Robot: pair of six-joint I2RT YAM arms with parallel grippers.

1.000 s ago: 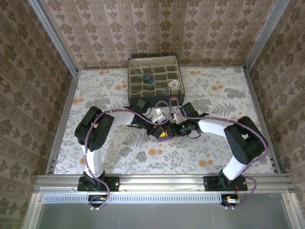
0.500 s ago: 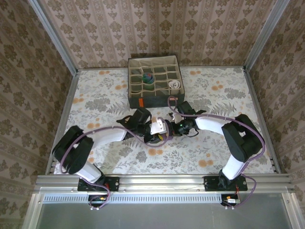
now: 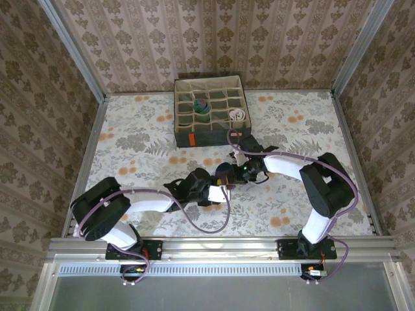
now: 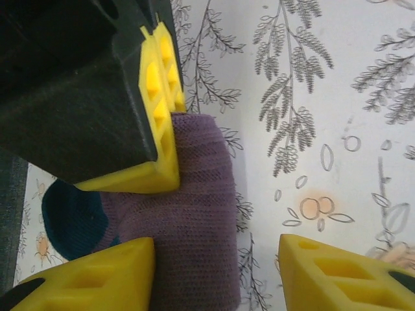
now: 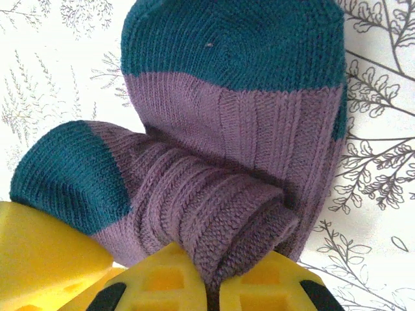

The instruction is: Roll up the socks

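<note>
The purple sock (image 5: 233, 129) with a blue toe lay partly rolled near the middle of the desk (image 3: 130, 136), and the right gripper (image 5: 211, 282) had its jaws clamped on the rolled fold. The left gripper (image 4: 217, 272), at the sock's 7 o'clock seen from above, held its jaws apart, one finger against the sock's side and the other over bare desk. The grey compartment box (image 3: 207, 133) sat at 12 o'clock with what looked like rolled socks (image 3: 202, 105) in two cells
</note>
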